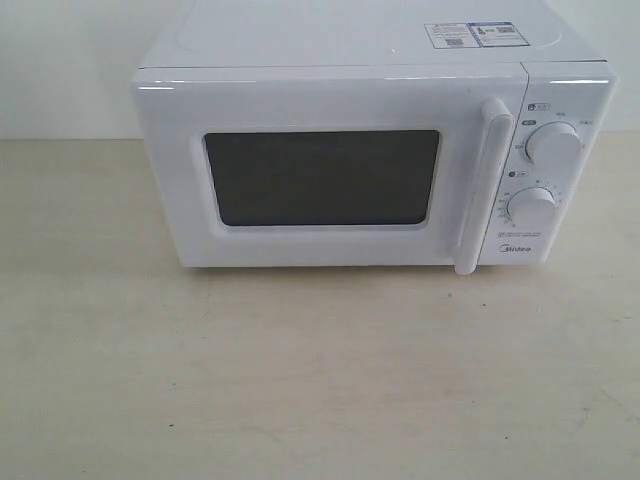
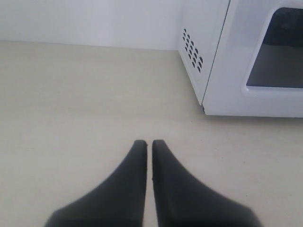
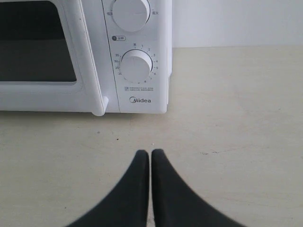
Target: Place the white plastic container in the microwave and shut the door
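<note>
The white Midea microwave (image 1: 370,150) stands at the back of the pale table, with its door (image 1: 330,180) shut flat and the vertical bar handle (image 1: 483,185) beside the two knobs. The white plastic container shows in no view. My left gripper (image 2: 149,143) hovers shut over bare table, short of the microwave's (image 2: 227,56) left front corner, with nothing between its fingers. My right gripper (image 3: 150,152) is shut too and holds nothing, over the table in front of the microwave's (image 3: 137,61) knob panel. Neither arm appears in the exterior view.
A pale wooden table (image 1: 300,380) stretches in front of the microwave. A white wall (image 1: 60,60) runs behind it. Vent holes (image 2: 191,49) dot the microwave's left side. Stickers (image 1: 470,34) lie on its top.
</note>
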Robot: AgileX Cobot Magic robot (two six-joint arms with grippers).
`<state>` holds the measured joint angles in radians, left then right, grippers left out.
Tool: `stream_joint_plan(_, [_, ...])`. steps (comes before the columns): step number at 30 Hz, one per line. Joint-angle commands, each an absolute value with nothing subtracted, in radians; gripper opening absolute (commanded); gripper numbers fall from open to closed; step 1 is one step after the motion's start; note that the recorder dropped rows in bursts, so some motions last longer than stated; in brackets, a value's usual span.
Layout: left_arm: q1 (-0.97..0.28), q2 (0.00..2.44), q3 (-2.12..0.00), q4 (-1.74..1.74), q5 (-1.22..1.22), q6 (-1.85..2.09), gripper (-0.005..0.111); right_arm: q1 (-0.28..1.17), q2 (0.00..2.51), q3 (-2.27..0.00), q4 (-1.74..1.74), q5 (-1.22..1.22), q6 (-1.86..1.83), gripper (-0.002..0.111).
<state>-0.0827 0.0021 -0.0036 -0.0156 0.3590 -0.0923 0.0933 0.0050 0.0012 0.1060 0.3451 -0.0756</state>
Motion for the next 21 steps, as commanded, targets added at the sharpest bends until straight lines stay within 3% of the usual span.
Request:
stream_joint_plan(1, [-0.081, 0.000, 0.000, -0.011, 0.361, -0.101, 0.004, 0.091, 0.000, 0.000, 0.101, 0.343, -0.078, 0.000])
stream_joint_plan(21, [-0.081, 0.000, 0.000, -0.011, 0.361, -0.101, 0.004, 0.091, 0.000, 0.000, 0.101, 0.343, -0.068, 0.000])
